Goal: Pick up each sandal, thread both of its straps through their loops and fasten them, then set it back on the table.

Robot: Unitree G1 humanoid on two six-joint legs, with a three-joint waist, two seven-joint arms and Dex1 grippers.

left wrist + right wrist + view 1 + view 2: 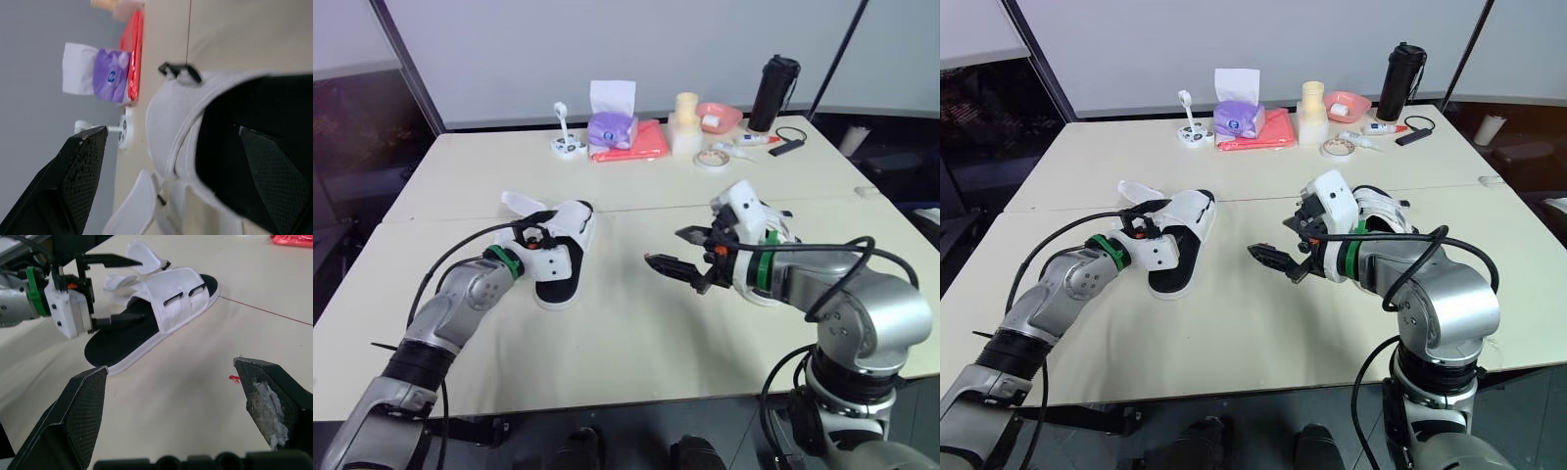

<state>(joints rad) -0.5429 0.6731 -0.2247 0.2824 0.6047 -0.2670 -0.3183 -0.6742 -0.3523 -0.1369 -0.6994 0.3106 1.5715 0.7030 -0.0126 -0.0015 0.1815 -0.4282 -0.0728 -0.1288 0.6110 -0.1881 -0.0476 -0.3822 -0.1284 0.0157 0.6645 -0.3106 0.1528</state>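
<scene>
Clutter occupies the far edge of the beige table: purple tissue pack, red folded cloth, pink bowl and black cylindrical bottle, all well apart from both arms. White strapped sandal with black footbed lies left of centre, straps splayed out unthreaded. Left gripper is at its heel end, fingers spread, one over the footbed, one above; nothing clamped. Second white sandal lies at right, partly hidden behind the right forearm. Right gripper hovers between the sandals, pointing left, fingers wide apart and empty.
</scene>
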